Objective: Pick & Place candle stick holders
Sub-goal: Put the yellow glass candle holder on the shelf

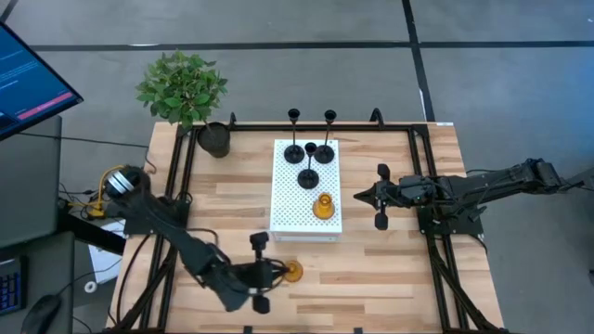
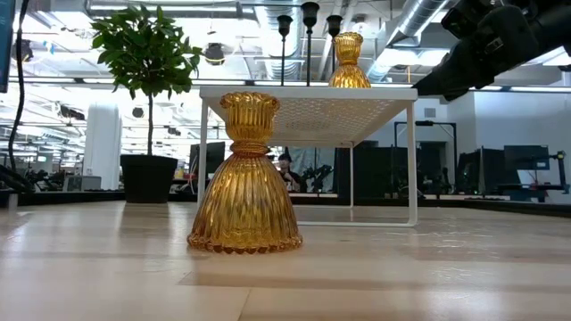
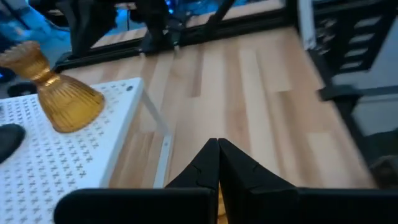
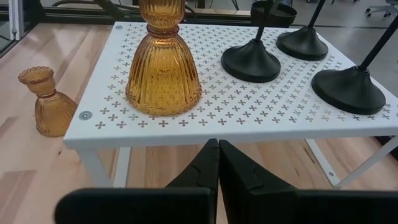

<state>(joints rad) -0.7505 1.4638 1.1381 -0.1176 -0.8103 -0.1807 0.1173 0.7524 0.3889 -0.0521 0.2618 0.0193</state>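
Note:
A white perforated stand (image 1: 283,218) holds several black candle stick holders (image 1: 308,178) and one amber holder (image 1: 323,206), which all stand on their bases. The amber one also shows in the right wrist view (image 4: 163,74) and the left wrist view (image 3: 65,99). A second amber holder (image 1: 293,271) stands upright on its flared base on the wood table near the front edge; it also shows in the low view (image 2: 245,192). My left gripper (image 1: 277,272) is shut and empty, raised beside this holder (image 3: 217,146). My right gripper (image 1: 360,197) is shut and empty, right of the stand, pointing at it (image 4: 217,146).
A black plant pot (image 1: 214,139) with a green plant (image 1: 181,85) stands at the table's far left corner. Black frame rails (image 1: 181,176) run along the table's left, right and far sides. Bare wood (image 1: 390,269) lies right of and in front of the stand.

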